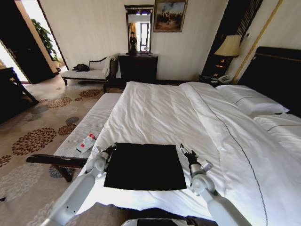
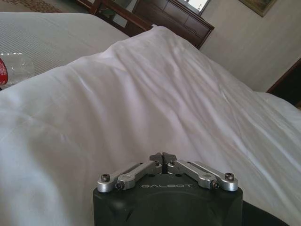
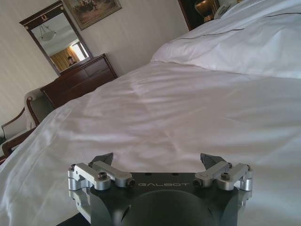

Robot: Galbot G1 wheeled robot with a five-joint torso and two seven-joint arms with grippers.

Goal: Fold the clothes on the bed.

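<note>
The black T-shirt [image 1: 145, 166] lies folded flat on the bed [image 1: 155, 113], between the closed left gripper [image 1: 112, 148] and the wide-apart right gripper [image 1: 182, 150].

Hotel-style bedroom: large white-dressed bed [image 1: 188, 113], dark headboard [image 1: 275, 70], bedside lamp [image 1: 228, 47], dark dresser [image 1: 138, 67] under a mirror [image 1: 139, 29], framed painting [image 1: 169, 15], chaise longue [image 1: 89, 71], floral carpet [image 1: 37, 136].
</note>
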